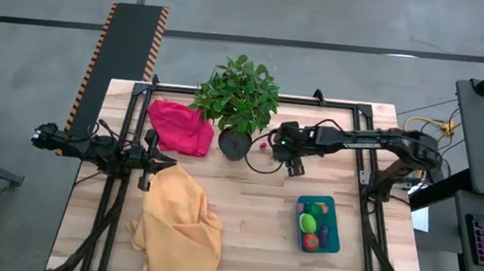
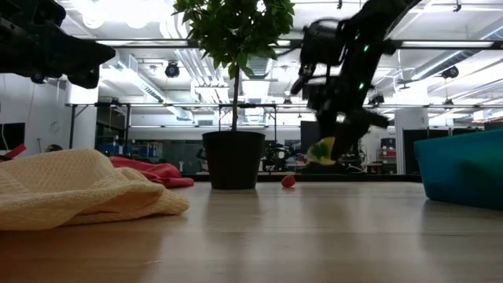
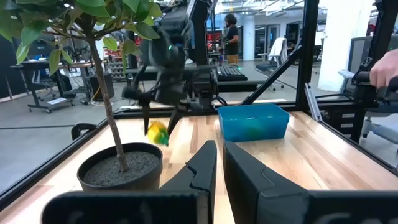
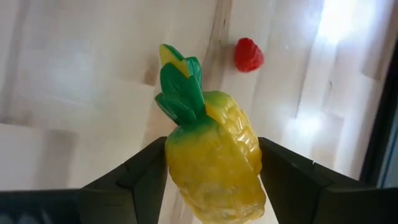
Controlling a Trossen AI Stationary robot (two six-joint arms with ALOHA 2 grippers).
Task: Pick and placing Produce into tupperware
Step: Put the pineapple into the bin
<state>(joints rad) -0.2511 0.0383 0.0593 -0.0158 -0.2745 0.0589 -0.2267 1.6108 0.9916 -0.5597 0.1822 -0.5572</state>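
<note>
While the left pincer [image 1: 164, 164] rests clenched and empty at the counter's [image 1: 257, 253] left, beside the yellow cloth [image 1: 180, 223], the high view shows the right pincer [image 1: 295, 165] near the potted plant [image 1: 238, 100]. Teal tupperware [image 1: 319, 224], right of centre, holds several produce pieces.

Low view: right pincer above the counter, grasping a yellow toy pineapple [image 2: 322, 152]; a small red berry [image 2: 288, 181] lies beside the pot.

Left wrist view: left fingers [image 3: 208, 171] together; pineapple hangs in the far pincer.

Right wrist view: fingers [image 4: 140, 171] clamp the pineapple's sides; berry lies beyond.
</note>
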